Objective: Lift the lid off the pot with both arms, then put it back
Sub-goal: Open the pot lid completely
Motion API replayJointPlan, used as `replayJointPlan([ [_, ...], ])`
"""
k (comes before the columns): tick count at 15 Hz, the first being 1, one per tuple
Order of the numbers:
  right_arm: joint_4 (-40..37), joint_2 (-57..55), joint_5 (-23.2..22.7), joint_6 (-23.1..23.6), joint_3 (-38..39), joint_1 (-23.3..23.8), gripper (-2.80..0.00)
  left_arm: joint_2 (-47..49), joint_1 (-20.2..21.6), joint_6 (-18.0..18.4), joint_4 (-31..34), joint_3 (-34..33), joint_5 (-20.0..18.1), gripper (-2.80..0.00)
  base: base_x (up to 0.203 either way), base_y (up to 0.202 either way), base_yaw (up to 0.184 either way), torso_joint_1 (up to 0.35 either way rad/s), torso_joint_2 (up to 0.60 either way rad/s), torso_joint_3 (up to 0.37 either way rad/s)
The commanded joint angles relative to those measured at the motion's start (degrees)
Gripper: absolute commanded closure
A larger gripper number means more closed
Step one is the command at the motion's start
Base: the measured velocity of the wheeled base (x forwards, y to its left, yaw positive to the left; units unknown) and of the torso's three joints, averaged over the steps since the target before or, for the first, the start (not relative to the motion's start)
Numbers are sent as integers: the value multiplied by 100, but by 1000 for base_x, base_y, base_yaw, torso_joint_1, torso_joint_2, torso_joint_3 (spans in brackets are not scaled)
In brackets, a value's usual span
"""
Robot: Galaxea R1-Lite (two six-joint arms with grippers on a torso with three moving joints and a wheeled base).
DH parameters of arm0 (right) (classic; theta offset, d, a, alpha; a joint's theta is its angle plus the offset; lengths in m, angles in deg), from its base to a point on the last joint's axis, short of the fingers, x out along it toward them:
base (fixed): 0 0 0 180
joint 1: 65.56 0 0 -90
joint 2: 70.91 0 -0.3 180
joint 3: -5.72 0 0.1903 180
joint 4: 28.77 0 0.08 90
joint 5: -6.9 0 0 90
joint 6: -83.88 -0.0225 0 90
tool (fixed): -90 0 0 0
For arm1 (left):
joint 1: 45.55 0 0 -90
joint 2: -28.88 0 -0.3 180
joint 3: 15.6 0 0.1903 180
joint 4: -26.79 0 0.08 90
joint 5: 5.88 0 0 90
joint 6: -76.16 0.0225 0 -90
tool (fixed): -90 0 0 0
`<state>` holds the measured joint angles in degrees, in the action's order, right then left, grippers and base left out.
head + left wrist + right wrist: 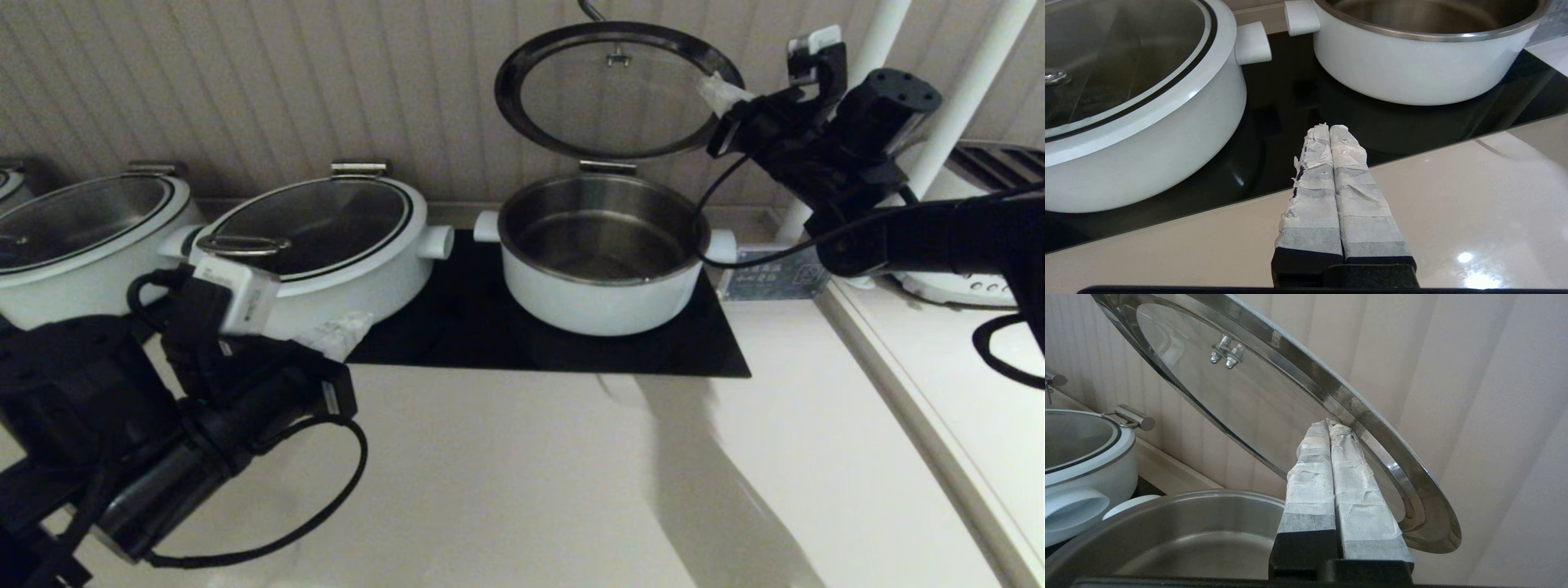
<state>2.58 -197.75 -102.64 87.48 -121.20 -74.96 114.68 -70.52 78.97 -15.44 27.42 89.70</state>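
The pot [604, 306] stands open on the black cooktop [473, 335], its steel bowl empty. The lid [608, 94] is tilted up on edge above the pot's back rim, underside facing me. My right gripper [722, 91] is shut, and its taped tips press against the underside of the lid [1249, 388] next to the rim, with nothing between the fingers [1310, 473]. The pot's rim [1188, 502] lies below it. My left gripper [343, 331] is shut and empty, low over the cooktop's front edge, left of the pot [1412, 69]; its tips [1329, 127] touch nothing.
A wider white pot [359, 278] with a closed glass lid stands left of the task pot, and another [73, 269] at the far left. White posts [955, 114] and a white appliance [955, 290] stand at the right behind a raised ledge. The ribbed wall is close behind.
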Motion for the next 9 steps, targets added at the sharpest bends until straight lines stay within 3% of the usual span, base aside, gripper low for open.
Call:
replayJointPlan([
  [1, 12, -25, -23, 6, 11, -9, 0, 16, 1, 0, -41, -5, 10, 0, 0, 0, 0, 0, 0, 0],
  [9, 195, 161, -64, 0, 767, -18, 0, 25, 1, 0, -41, -5, 4, 0, 0, 0, 0, 0, 0, 0],
])
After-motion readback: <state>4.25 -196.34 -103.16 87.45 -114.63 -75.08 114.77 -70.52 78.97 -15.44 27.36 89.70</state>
